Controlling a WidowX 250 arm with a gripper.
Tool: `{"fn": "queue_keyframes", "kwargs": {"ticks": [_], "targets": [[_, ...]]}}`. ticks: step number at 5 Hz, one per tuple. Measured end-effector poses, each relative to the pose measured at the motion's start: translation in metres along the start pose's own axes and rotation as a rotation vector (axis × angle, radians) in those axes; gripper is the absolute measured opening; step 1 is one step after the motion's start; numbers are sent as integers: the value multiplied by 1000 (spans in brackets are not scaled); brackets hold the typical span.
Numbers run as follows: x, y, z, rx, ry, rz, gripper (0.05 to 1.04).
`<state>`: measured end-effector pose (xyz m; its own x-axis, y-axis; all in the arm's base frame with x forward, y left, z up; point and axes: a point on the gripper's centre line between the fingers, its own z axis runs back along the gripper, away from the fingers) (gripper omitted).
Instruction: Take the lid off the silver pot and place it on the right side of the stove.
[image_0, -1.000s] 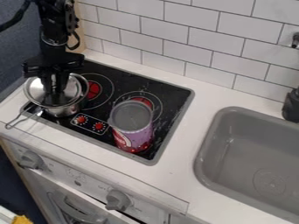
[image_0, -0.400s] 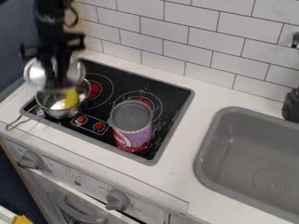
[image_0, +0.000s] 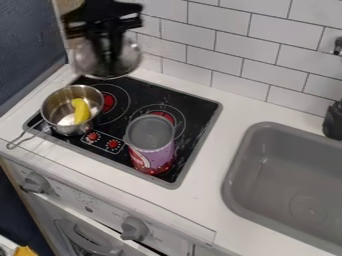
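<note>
I hold the round silver lid (image_0: 84, 56) clamped in the black two-finger gripper (image_0: 110, 59) above the back-left corner of the black glass stove (image_0: 195, 116), apparently raised to clear the round silver pot (image_0: 56, 106) at the left edge. The tall purple-and-red can (image_0: 157, 156) near the front-right corner obstructs placement; I judge a path behind it safer.

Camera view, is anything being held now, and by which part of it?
The lid is held by the tool, from above, near the middle of its top; whether by a knob can't be told.
</note>
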<state>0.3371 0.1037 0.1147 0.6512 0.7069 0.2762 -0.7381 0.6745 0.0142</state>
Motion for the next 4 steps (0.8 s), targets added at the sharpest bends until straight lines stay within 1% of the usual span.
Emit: {"fn": "queue_keyframes", "kwargs": {"ticks": [1, 2, 3, 4], "targets": [[-13, -36, -1, -35, 38, -73, 281], [-25, -72, -19, -42, 96, -134, 281], [-34, -97, -40, -25, 117, -143, 281], [-35, -112, -61, 3, 130, -141, 281]]}}
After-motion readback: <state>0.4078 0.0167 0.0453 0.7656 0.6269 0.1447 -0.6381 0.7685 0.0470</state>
